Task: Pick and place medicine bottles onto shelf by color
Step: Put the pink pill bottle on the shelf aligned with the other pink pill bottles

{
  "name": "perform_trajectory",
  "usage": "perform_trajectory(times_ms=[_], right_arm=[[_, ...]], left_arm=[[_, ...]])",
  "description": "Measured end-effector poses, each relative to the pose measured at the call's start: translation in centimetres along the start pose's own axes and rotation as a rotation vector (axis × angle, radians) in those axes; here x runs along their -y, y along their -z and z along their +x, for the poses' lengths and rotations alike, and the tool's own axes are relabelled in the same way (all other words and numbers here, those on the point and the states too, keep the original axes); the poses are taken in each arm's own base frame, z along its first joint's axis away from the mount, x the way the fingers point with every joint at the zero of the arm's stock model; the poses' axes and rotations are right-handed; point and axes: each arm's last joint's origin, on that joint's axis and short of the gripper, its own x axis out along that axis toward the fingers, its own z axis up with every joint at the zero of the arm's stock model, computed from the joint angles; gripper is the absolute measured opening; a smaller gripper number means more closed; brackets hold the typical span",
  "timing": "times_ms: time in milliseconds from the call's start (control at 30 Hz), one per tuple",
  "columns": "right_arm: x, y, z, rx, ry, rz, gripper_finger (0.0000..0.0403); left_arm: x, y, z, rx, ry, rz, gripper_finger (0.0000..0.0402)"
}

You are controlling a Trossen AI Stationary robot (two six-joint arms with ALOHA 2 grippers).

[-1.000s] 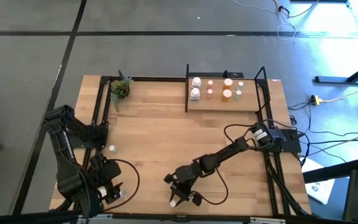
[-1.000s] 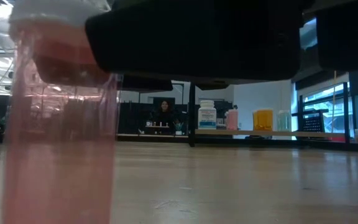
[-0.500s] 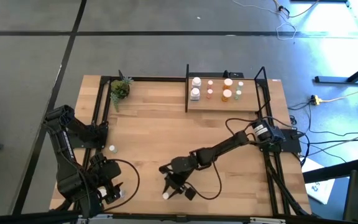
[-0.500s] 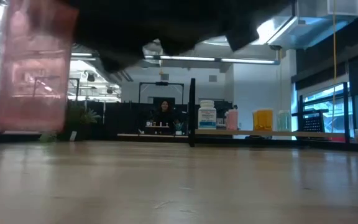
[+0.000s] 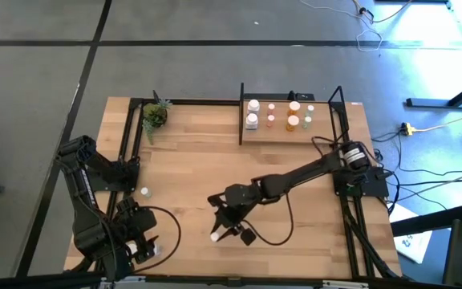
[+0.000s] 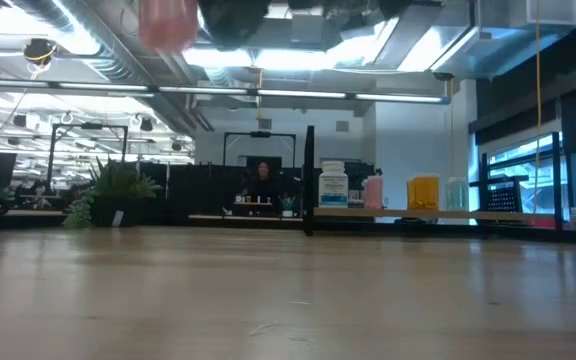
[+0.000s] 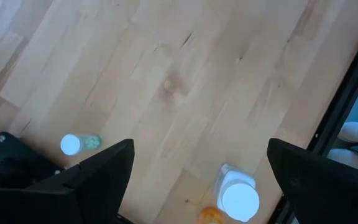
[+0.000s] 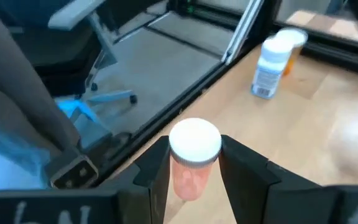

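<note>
My right gripper point(image 8: 190, 163) is clamped on a pink bottle point(image 8: 193, 162) with a white cap, one finger point(image 8: 156, 171) on each side of its body; from above I see that gripper point(image 5: 229, 230) out over the near middle of the table point(image 5: 207, 168), with the white cap point(image 5: 214, 237) showing just at its tip; from table height the pink bottle point(image 6: 169, 20) hangs at the very top edge, well clear of the wood, so I have it lifted.

The shelf point(image 5: 289, 132) sits at the far right of the table between black posts; on it I count two white bottles point(image 5: 253, 105) at its left end, then two small pinkish ones point(image 5: 271, 107), then an orange bottle point(image 5: 293, 123) with another capped bottle behind it, then two pale green ones point(image 5: 308, 122); from table height I see the same row, white point(image 6: 333, 185), pink point(image 6: 372, 192), orange point(image 6: 423, 192) and pale green point(image 6: 455, 193).

My left gripper point(image 5: 139, 241) waits at the near left corner, its fingers point(image 7: 95, 174) spread wide with nothing between them; below it a small pale green bottle point(image 7: 74, 144) stands on the wood, and a white bottle point(image 7: 238, 194) stands touching an orange one point(image 7: 209, 215) near the table edge; my right wrist camera also shows that white bottle point(image 8: 271, 65) and its orange neighbour point(image 8: 293, 48) well apart from the one I hold.

A potted plant point(image 5: 155, 115) stands at the far left; a person point(image 6: 264, 184) sits in the room beyond.
</note>
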Motion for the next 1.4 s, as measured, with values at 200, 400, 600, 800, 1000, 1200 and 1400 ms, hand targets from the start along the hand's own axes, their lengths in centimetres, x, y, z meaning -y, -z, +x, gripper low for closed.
perform_trajectory(times_ms=[200, 400, 600, 800, 1000, 1200, 1400], right_arm=[[-0.2, -1.9, -2.3, 0.001, 0.116, 0.047, 0.0132], [-0.7, -2.8, -5.1, -0.074, 0.241, 0.196, 0.0132], [-1.4, -3.9, -8.6, -0.137, 0.465, 0.296, 0.0132], [-2.6, -4.8, -12.3, -0.162, 0.647, 0.405, 0.0132], [-3.7, -5.3, -15.6, -0.184, 0.82, 0.442, 0.0132], [-4.4, -5.7, -18.1, -0.171, 0.957, 0.473, 0.0132], [-4.4, -4.5, -18.5, -0.203, 1.1, 0.489, 0.0132]], left_arm=[[0.0, 0.0, 0.0, 0.002, 0.001, 0.045, 0.0363], [0.1, -0.4, 0.0, 0.133, 0.006, 0.049, 0.0363], [0.1, -0.9, -0.1, 0.305, 0.007, 0.051, 0.0363], [0.2, -1.7, 0.1, 0.394, -0.012, 0.104, 0.0363], [0.0, -3.4, 0.9, 0.405, -0.061, 0.116, 0.0363], [0.0, -5.6, 1.9, 0.41, -0.098, 0.119, 0.0363], [-0.4, -7.1, 2.7, 0.4, -0.15, 0.147, 0.0363]])
